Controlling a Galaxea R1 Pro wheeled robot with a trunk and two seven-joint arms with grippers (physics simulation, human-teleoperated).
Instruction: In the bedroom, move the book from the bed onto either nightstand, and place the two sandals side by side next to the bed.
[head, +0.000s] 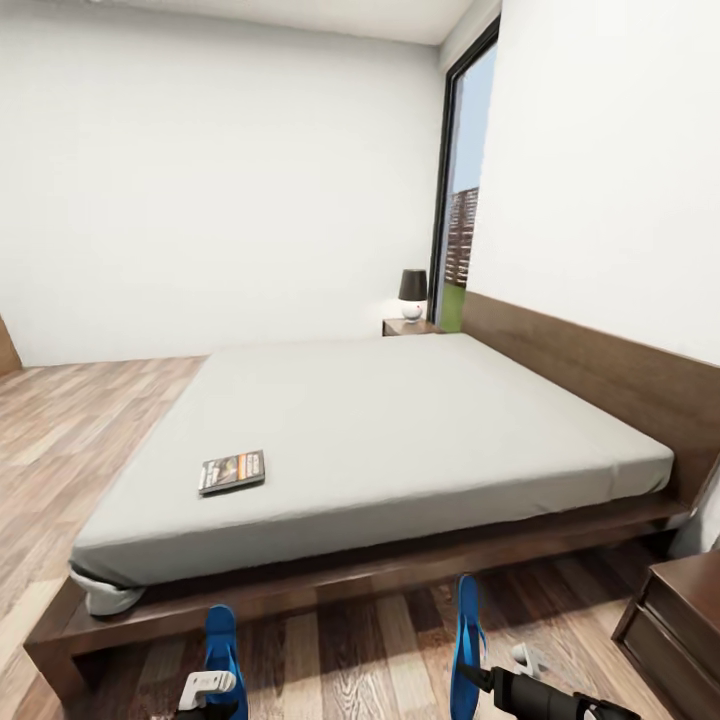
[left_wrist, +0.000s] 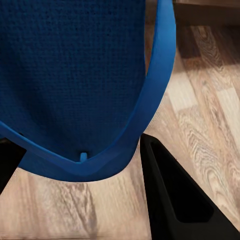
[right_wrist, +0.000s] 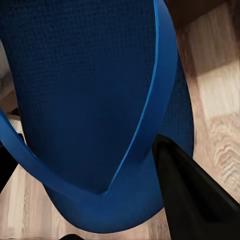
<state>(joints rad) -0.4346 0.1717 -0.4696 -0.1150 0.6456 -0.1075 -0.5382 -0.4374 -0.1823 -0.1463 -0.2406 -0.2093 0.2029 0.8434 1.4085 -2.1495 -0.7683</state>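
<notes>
You see the bed (head: 400, 420) mid-frame on the plank floor (head: 340, 650); each gripper, left gripper (left_wrist: 75, 170) and right gripper (right_wrist: 85, 195), grips a sandal's strap.

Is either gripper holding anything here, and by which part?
Each seems to hold one blue sandal: the left gripper straddles the left sandal at its thong strap, the right gripper likewise on the right sandal. Contact isn't certain.

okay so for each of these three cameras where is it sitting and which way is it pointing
Head view: on the robot's head, looking forward and down at the bed, the book; both grippers at the bottom edge.
Left wrist view: on the left arm, looking along a black finger at the left sandal.
Right wrist view: same, right sandal, finger.
Shared: both sandals and the floor appear in the head view too.
</notes>
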